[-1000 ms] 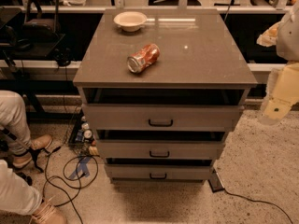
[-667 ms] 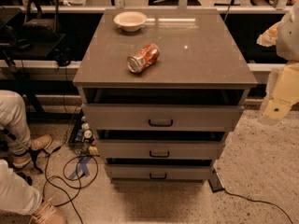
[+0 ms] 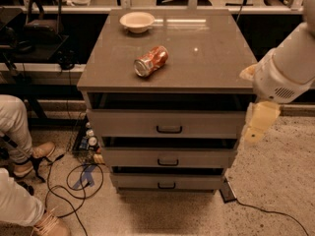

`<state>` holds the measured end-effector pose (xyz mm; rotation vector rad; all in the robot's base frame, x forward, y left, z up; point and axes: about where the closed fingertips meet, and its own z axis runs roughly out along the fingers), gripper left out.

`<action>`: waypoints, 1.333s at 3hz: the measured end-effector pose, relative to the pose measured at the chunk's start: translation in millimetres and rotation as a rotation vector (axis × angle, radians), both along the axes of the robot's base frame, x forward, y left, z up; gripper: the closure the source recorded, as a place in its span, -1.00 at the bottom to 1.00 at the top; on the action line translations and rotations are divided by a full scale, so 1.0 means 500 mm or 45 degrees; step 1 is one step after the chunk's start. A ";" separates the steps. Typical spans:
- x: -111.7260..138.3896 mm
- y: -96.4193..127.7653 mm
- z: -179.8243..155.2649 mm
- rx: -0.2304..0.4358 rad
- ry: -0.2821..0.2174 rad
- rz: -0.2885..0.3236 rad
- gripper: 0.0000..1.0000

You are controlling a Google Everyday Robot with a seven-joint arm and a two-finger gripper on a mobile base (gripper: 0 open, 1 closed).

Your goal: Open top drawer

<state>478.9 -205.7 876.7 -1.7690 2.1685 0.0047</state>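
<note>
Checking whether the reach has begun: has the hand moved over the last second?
Yes. The hand has shifted down and a little left, and now sits by the right end of the top drawer, far from its handle.

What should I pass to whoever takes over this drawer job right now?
Gripper: hangs off the cabinet's right front corner, level with the top drawer, not at the handle.
Top drawer: front sits about under the countertop edge, black handle at centre, untouched.
Done: no pull visible.
Left: bring the gripper across to the handle, grasp, pull straight out.
Note: can and bowl on top; person's legs at left.
</note>
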 end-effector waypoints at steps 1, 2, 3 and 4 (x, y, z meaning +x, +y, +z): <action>0.064 0.026 -0.172 0.064 0.076 0.039 -1.00; 0.064 0.026 -0.172 0.064 0.076 0.039 -1.00; 0.078 0.023 -0.221 0.042 0.088 0.008 -1.00; 0.105 0.015 -0.276 0.011 0.072 -0.014 -1.00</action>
